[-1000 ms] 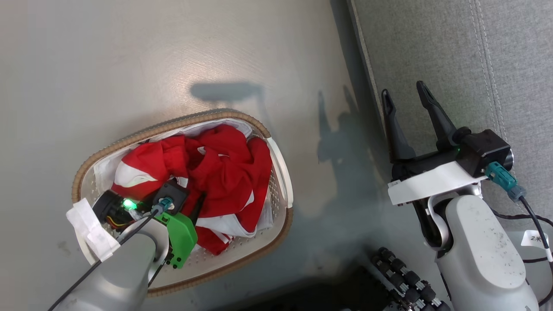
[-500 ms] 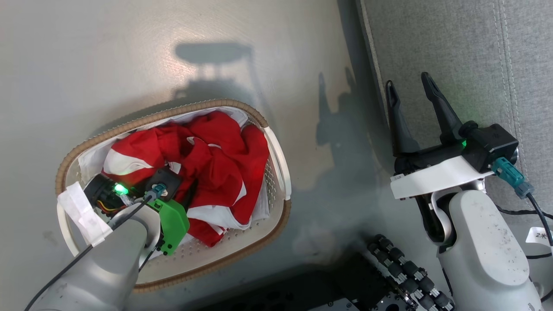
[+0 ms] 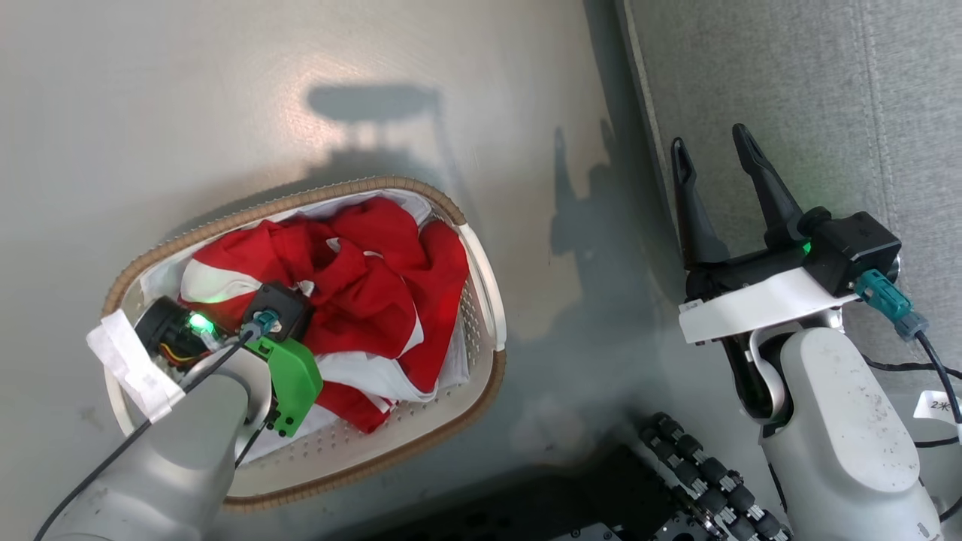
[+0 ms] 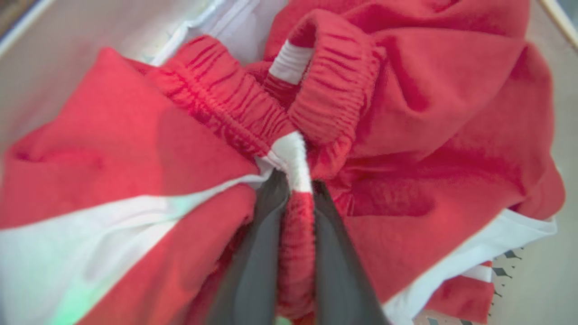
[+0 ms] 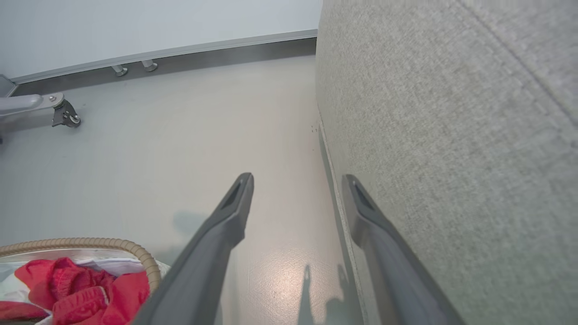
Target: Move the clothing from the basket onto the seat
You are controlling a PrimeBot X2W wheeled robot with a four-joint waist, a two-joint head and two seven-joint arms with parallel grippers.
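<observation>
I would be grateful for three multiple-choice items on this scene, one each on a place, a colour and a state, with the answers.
1. Where does the clothing lie?
A. on a shelf
B. in the basket
C. on a table

2. What colour is the basket's rim band?
A. tan
B. blue
C. black

3. How does the right end effector stand?
A. shut on a towel
B. shut on a bottle
C. open, holding nothing

Answers:
1 B: the red heap sits within its perforated walls.
2 A: the woven band shows tan in the head view.
3 C: its fingers stand apart with nothing between them.
</observation>
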